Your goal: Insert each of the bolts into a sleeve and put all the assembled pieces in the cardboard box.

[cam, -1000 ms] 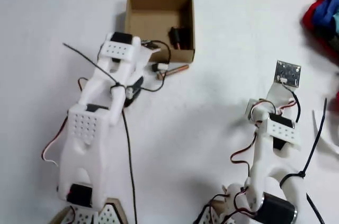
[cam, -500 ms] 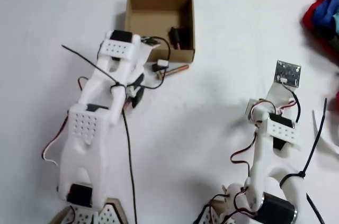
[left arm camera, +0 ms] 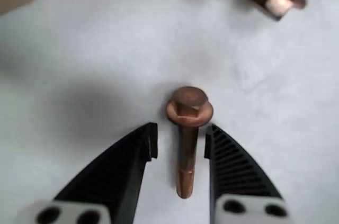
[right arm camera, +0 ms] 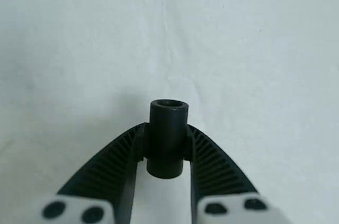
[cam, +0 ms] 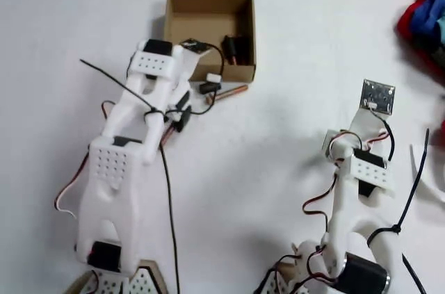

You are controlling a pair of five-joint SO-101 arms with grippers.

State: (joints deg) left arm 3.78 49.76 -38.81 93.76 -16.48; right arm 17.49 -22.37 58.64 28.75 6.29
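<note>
So the left gripper is sitting released, its fingers either side of a copper bolt that's lying flat on the table close to the cardboard box, and neither finger looks like it's touching it. Another bolt lies just in front of the box's near wall, and there's one dark assembled piece already inside, over in a corner. The right gripper, well away from the box, is clenched on a black sleeve held upright, open end up.
</note>
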